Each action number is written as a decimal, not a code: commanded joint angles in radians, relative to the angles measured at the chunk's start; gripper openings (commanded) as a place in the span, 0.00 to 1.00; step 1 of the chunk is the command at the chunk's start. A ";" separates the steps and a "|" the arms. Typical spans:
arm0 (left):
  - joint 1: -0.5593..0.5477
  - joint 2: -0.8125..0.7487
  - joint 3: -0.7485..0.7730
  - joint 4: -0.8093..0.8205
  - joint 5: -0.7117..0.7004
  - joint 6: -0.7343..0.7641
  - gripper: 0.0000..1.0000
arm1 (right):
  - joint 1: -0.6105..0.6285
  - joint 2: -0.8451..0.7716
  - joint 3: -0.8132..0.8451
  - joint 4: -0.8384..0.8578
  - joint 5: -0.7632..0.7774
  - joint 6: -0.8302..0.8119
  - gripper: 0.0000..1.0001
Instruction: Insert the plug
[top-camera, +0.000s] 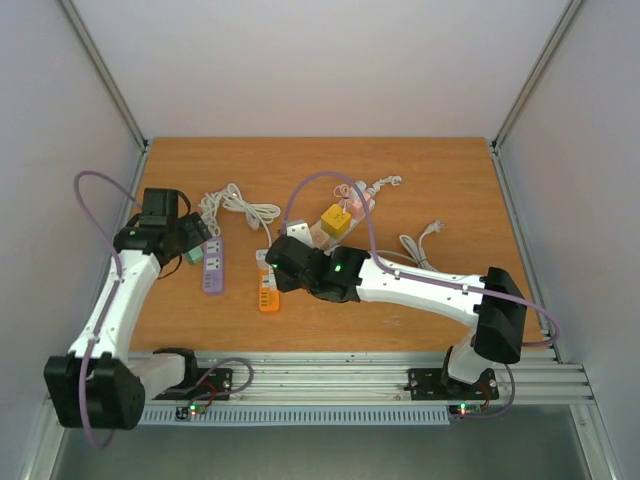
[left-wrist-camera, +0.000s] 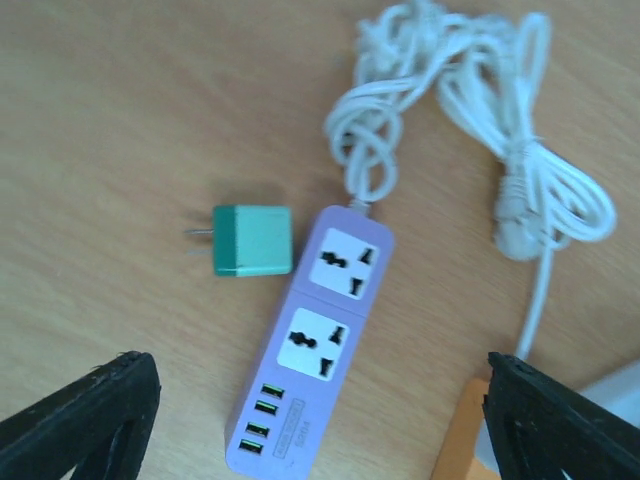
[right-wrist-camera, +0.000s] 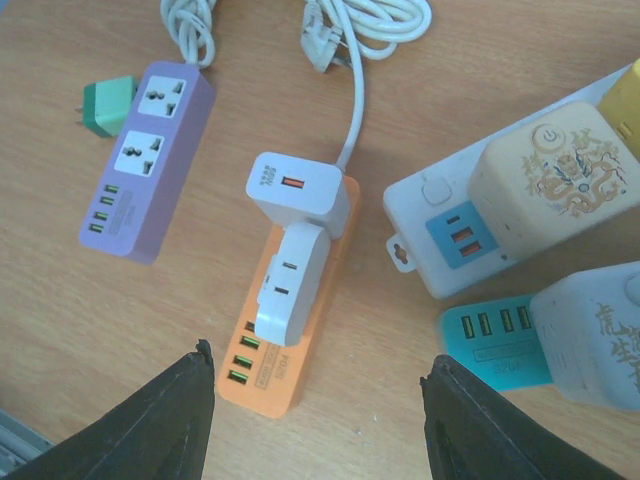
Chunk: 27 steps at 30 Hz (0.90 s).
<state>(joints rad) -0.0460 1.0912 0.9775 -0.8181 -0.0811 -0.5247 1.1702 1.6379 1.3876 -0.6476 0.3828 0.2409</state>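
Left gripper wide open above purple power strip, empty. Right gripper open above orange power strip, empty. Labels unreadable.

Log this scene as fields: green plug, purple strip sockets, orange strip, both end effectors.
green plug: on the table beside the purple power strip, prongs pointing away, not inserted
purple strip sockets: both empty
orange power strip: two white adapters plugged in
left end effector: open, holding nothing, over the purple strip
right end effector: open, holding nothing, over the orange strip
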 joint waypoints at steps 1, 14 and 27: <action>0.095 0.096 -0.019 0.027 -0.003 -0.064 0.87 | -0.012 -0.036 -0.047 0.047 -0.028 -0.048 0.59; 0.167 0.442 0.039 0.150 0.078 -0.065 0.68 | -0.049 -0.111 -0.156 0.098 -0.053 -0.058 0.55; 0.168 0.622 0.112 0.150 0.088 -0.039 0.67 | -0.059 -0.133 -0.176 0.100 -0.041 -0.067 0.54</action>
<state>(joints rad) 0.1169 1.6905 1.0698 -0.6880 0.0051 -0.5743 1.1198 1.5333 1.2198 -0.5674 0.3317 0.1886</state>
